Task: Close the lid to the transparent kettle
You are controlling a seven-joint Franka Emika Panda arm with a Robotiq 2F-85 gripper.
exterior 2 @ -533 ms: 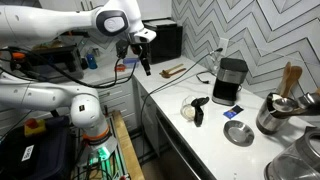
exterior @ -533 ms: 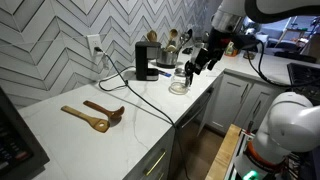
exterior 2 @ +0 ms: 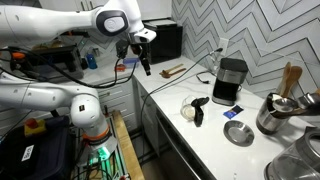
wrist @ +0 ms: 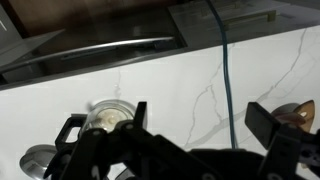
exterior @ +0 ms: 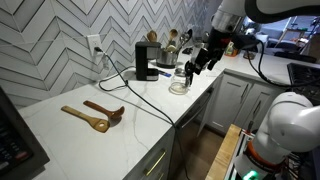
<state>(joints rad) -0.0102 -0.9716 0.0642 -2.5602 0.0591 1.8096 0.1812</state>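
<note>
Table (exterior: pixel 90 145): white marble-look, glossy, smooth. Transparent kettle (exterior: pixel 181 80): clear glass. Spoons (exterior: pixel 95 115): wood. Coffee machine (exterior: pixel 146 60): black plastic.

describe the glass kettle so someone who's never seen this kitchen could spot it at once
On the white marble counter below the chevron-tiled wall, find the tall black coffee machine. The transparent kettle stands beside it, nearer the counter's front edge. It is short, rounded and see-through with dark parts and a pale base, unlike the boxy opaque machine or the wooden spoons further along.

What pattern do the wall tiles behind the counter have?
The wall tiles form a pale zigzag herringbone pattern, clearest in an exterior view.
</note>
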